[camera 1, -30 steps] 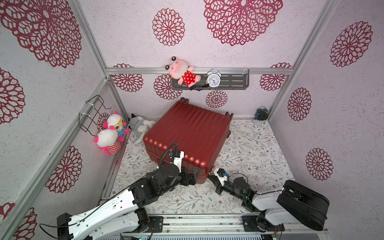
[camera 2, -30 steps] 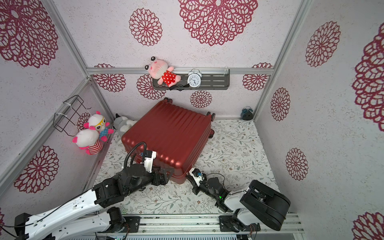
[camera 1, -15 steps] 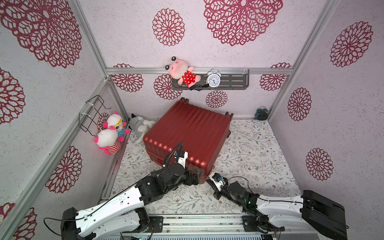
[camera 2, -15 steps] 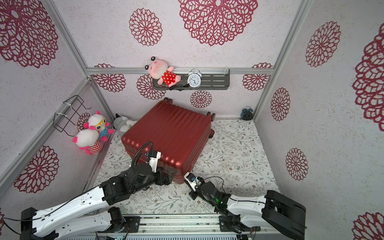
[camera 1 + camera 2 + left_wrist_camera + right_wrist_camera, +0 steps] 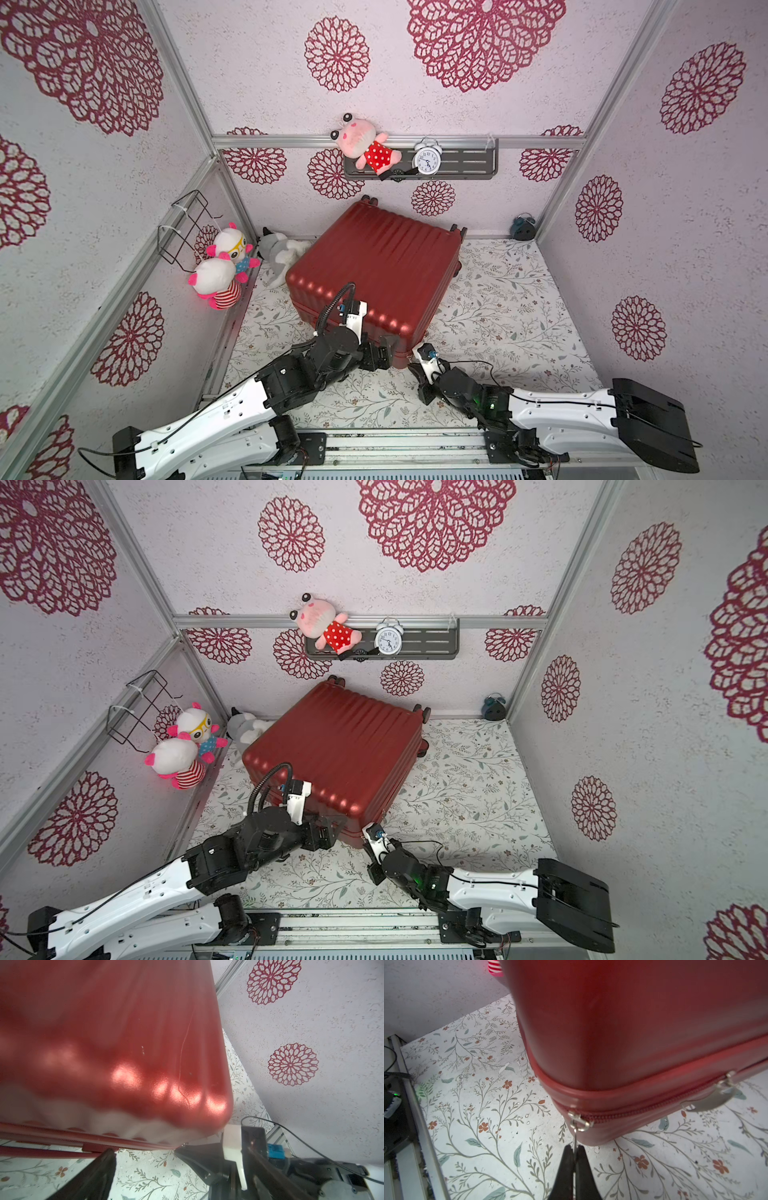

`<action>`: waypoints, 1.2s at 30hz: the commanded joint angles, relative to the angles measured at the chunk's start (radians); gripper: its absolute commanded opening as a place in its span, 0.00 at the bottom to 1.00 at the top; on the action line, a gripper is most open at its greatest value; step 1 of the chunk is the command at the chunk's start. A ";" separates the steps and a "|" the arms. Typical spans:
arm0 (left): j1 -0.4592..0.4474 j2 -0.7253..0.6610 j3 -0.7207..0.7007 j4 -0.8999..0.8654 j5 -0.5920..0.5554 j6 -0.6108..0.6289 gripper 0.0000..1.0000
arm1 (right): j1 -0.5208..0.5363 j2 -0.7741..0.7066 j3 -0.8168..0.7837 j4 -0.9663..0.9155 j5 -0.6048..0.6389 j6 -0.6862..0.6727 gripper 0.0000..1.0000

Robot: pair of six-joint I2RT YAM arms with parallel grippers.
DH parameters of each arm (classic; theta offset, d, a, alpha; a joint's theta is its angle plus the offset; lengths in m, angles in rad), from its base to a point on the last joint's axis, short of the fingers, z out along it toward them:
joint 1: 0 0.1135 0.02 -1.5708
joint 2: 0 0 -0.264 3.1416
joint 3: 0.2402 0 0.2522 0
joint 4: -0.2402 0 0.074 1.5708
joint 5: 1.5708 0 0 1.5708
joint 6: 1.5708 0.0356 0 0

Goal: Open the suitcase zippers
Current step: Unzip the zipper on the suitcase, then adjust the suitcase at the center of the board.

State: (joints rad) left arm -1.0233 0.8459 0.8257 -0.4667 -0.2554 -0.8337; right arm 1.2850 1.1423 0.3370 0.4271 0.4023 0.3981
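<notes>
Right end effector (image 5: 574, 1150) on zipper pull (image 5: 578, 1123)

The suitcase (image 5: 382, 266) is laid flat on the bench (image 5: 498, 316). Soft toys (image 5: 214, 275) are placed to its left. A clock (image 5: 427, 160) is set on the shelf (image 5: 469, 166) behind it.

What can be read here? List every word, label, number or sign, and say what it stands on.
alarm clock on the wall shelf: dial numerals, too small to read.
white camera mount on the left arm: dark print, too blurred to read.
suitcase and free zipper pull: no brand or mark visible.
Nothing can be quoted.
</notes>
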 commanded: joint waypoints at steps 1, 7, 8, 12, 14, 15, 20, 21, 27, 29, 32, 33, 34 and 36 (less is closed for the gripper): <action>-0.010 -0.025 0.027 -0.066 -0.032 0.013 0.98 | 0.033 -0.034 0.002 -0.105 0.001 0.125 0.00; -0.009 0.018 0.034 -0.020 0.124 0.023 0.98 | 0.037 -0.124 -0.006 -0.233 0.062 0.216 0.00; -0.008 0.034 0.035 -0.005 0.154 0.025 0.98 | 0.036 -0.139 -0.006 -0.255 0.068 0.227 0.00; -0.005 0.123 0.042 0.055 0.244 0.031 0.98 | 0.037 -0.205 -0.012 -0.333 0.100 0.265 0.00; -0.002 0.158 0.047 0.077 0.255 0.035 0.98 | 0.037 -0.239 -0.018 -0.362 0.122 0.275 0.00; 0.005 0.175 0.047 0.094 0.270 0.038 0.98 | 0.037 -0.258 -0.024 -0.364 0.125 0.274 0.00; 0.039 0.256 0.048 0.212 0.369 0.027 0.98 | 0.037 -0.358 -0.093 -0.313 0.118 0.217 0.00; 0.041 0.274 0.055 0.228 0.379 0.028 0.98 | 0.036 -0.373 -0.103 -0.306 0.119 0.200 0.00; 0.059 0.388 0.102 0.298 0.440 0.042 0.98 | 0.025 -0.461 -0.137 -0.335 0.182 0.179 0.00; 0.067 0.424 0.113 0.331 0.455 0.044 0.98 | 0.013 -0.491 -0.144 -0.341 0.178 0.171 0.00; 0.079 0.481 0.133 0.375 0.480 0.047 0.98 | -0.010 -0.519 -0.147 -0.354 0.161 0.157 0.00; 0.083 0.502 0.144 0.385 0.489 0.052 0.98 | -0.018 -0.526 -0.145 -0.361 0.155 0.153 0.00; 0.084 0.518 0.159 0.389 0.493 0.058 0.98 | -0.027 -0.531 -0.144 -0.367 0.152 0.150 0.00; 0.089 0.557 0.192 0.390 0.496 0.073 0.98 | -0.045 -0.538 -0.144 -0.374 0.142 0.143 0.00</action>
State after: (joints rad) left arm -0.9657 1.3506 0.9691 -0.2150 0.2527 -0.8108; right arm 1.2522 0.6182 0.1867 0.0746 0.5694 0.5785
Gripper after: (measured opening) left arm 0.980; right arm 0.055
